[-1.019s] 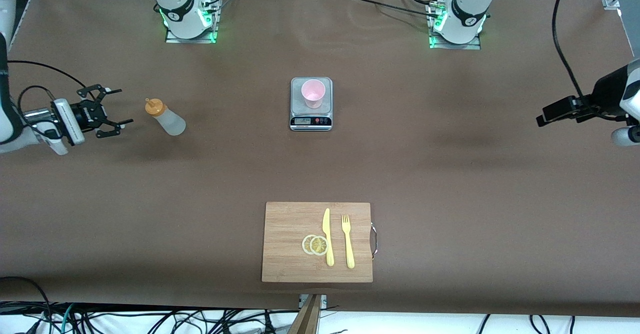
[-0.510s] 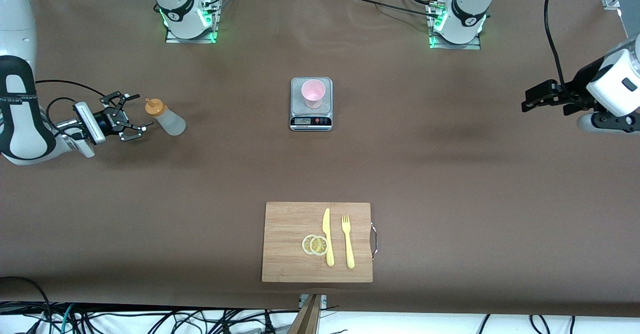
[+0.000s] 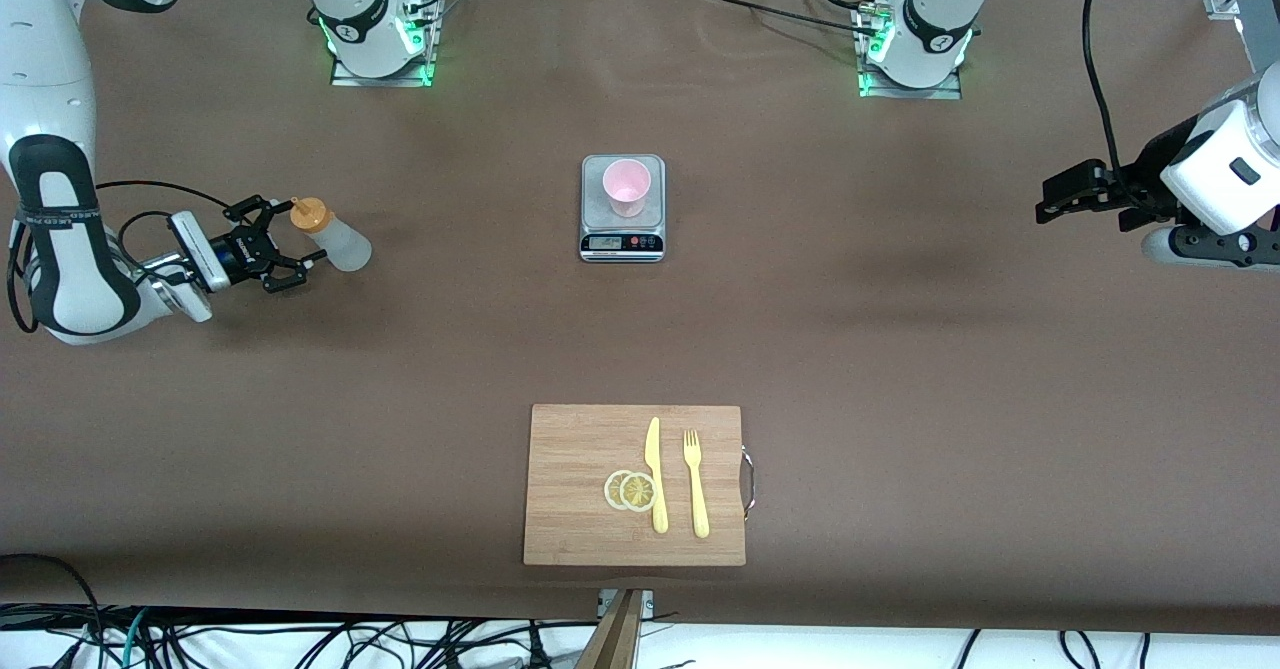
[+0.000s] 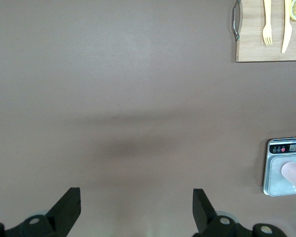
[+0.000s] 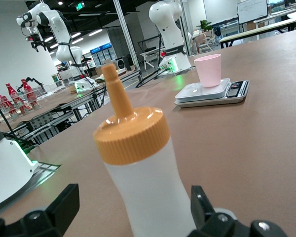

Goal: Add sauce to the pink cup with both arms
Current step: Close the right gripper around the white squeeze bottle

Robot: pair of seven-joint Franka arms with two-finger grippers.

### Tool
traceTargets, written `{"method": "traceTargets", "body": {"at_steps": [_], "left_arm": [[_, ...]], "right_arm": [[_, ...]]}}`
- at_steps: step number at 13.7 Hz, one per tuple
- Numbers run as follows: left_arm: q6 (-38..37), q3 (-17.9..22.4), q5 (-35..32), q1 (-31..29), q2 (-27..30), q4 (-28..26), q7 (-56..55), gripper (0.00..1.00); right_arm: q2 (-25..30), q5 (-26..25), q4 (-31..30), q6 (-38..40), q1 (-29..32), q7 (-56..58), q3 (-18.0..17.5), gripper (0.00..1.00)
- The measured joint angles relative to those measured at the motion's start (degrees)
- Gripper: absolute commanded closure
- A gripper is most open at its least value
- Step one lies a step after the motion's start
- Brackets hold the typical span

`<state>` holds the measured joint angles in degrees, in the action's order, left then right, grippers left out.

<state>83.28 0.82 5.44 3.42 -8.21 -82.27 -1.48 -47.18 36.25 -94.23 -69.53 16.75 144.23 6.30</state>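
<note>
One squeeze bottle of sauce (image 3: 335, 237), cloudy soft plastic with a ribbed orange cap and tapered nozzle, stood on the matte brown worktop (image 3: 900, 349) toward the right arm's end, and the right pincer (image 3: 283, 244) sat low beside it, fingers spread either side, seemingly not yet touching. One smooth, tapered pink cup (image 3: 627, 187) stood on a flat steel scale (image 3: 622, 241), with one bamboo board (image 3: 580, 509) nearer the camera carrying two lemon slices (image 3: 630, 490), one yellow knife (image 3: 655, 474) and one fork (image 3: 695, 482). The left pincer (image 3: 1050, 201) hung spread over bare worktop at its own end.
</note>
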Motion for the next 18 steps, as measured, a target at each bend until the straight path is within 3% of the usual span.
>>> {"method": "traceTargets", "body": {"at_steps": [18], "left_arm": [[0.0, -0.3, 0.0, 0.0, -0.4, 0.0, 0.1, 0.00]], "right_arm": [[-4.4, 4.9, 0.3, -0.1, 1.1, 3.7, -0.1, 0.01]]}}
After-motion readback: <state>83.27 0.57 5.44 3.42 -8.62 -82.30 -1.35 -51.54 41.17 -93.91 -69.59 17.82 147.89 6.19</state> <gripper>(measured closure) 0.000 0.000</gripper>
